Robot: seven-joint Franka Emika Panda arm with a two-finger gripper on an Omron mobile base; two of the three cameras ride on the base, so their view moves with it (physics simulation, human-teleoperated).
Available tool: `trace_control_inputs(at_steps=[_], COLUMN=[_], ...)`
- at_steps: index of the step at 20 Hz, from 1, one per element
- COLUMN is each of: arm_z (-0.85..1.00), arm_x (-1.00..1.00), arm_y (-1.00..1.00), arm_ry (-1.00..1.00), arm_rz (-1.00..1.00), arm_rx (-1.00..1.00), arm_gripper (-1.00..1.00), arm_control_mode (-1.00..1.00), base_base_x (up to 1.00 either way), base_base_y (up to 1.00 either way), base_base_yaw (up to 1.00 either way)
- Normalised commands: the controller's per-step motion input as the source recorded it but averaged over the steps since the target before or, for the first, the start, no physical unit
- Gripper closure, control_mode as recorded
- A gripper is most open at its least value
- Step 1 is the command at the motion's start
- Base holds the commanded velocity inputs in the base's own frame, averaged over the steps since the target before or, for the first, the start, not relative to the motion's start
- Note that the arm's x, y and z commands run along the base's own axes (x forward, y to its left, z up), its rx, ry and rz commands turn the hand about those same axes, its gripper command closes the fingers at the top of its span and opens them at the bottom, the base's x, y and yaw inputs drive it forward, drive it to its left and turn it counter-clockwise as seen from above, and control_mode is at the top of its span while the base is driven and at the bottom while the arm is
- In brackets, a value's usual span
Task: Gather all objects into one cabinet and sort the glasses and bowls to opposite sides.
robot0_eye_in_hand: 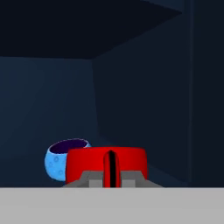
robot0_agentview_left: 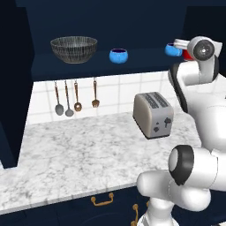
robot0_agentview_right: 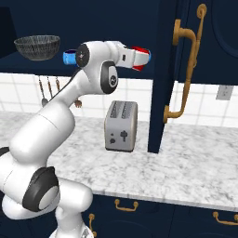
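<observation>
The gripper (robot0_eye_in_hand: 110, 177) is reaching into the right end of the cabinet (robot0_agentview_left: 88, 64), jaws closed tight on the red mug (robot0_eye_in_hand: 106, 165) at its handle side. The mug is sitting low over the shelf, a blue cup (robot0_eye_in_hand: 57, 158) just beside it on the left. The striped bowl (robot0_agentview_left: 73, 48) is standing at the far left, another blue cup (robot0_agentview_left: 118, 55) mid-shelf. Risk: releasing while pushed leftward could knock the neighbouring cup; the thin grip could let the mug tip.
</observation>
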Motion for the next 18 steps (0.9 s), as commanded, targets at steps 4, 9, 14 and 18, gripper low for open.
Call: trace_control_inputs(at_steps=[4,9,14,18], arm_z=[0.00,0.00,-0.05,-0.33], arm_x=[0.49,0.48,0.24,0.06], arm_y=[-0.18,-0.21,-0.18,-0.13], arm_ry=[0.00,0.00,0.00,-0.06], arm_rz=[0.02,0.00,0.00,0.00], arm_rx=[0.00,0.00,0.00,0.00], arm_gripper=[1.00,1.00,1.00,1.00], arm_control_mode=[-1.00,-1.00,-1.00,-1.00], base_base_x=[0.00,0.00,0.00,0.00], base_base_y=[0.00,0.00,0.00,0.00], base_base_yaw=[0.00,0.00,0.00,0.00])
